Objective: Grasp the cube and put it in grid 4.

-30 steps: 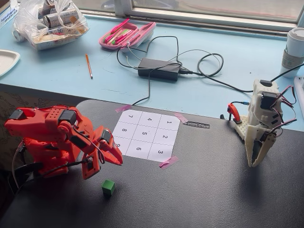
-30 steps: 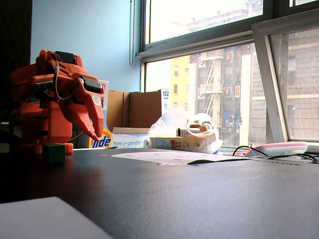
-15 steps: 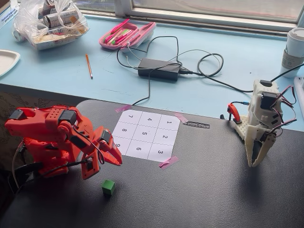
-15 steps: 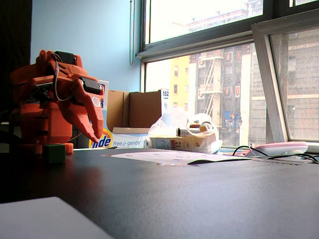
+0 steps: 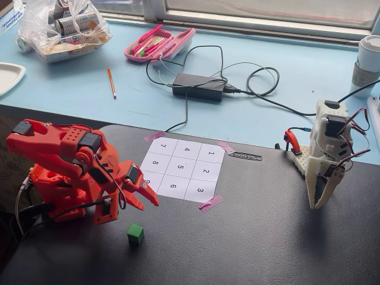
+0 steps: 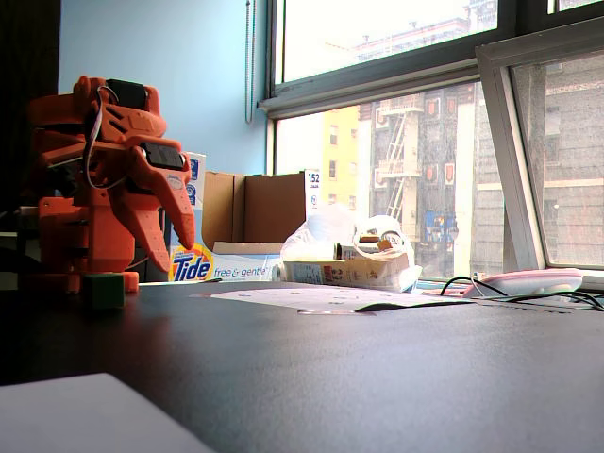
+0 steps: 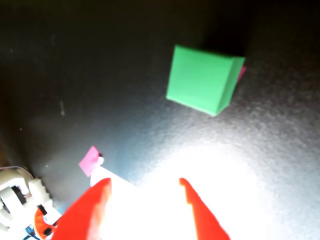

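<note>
The green cube sits on the black table, in front of the numbered sheet and apart from it. It also shows in the wrist view and, low at the left, in a fixed view. My orange gripper is open and empty; it hangs above the table between the cube and the sheet's near edge. In the wrist view the two red fingers stand apart, short of the cube. Grid 4 is the middle cell of the sheet's far row, empty.
A white second arm stands at the table's right. Pink tape holds the sheet's corners. Behind on the blue surface lie a power brick with cables, a pink case, a pencil and a bag.
</note>
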`<state>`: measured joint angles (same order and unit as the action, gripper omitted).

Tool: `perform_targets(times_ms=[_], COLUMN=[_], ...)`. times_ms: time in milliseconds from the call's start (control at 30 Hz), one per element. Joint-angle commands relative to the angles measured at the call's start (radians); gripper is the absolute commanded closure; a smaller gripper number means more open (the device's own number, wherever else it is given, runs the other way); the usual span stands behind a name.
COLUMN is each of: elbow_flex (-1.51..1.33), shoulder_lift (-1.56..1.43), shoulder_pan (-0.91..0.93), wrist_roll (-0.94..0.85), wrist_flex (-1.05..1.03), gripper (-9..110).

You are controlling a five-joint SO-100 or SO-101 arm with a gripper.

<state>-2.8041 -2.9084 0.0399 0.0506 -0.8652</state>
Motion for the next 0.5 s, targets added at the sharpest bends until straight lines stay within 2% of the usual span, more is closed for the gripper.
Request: perform_targets(times_ms=[0, 467], elbow_flex=[0.120, 0.439], shoulder_lift=[0.084, 0.486], shoulder_pan=[0.017, 0.098], wrist_roll=[0.023, 0.080], wrist_flex=[-0.026, -0.166], gripper=[79, 79])
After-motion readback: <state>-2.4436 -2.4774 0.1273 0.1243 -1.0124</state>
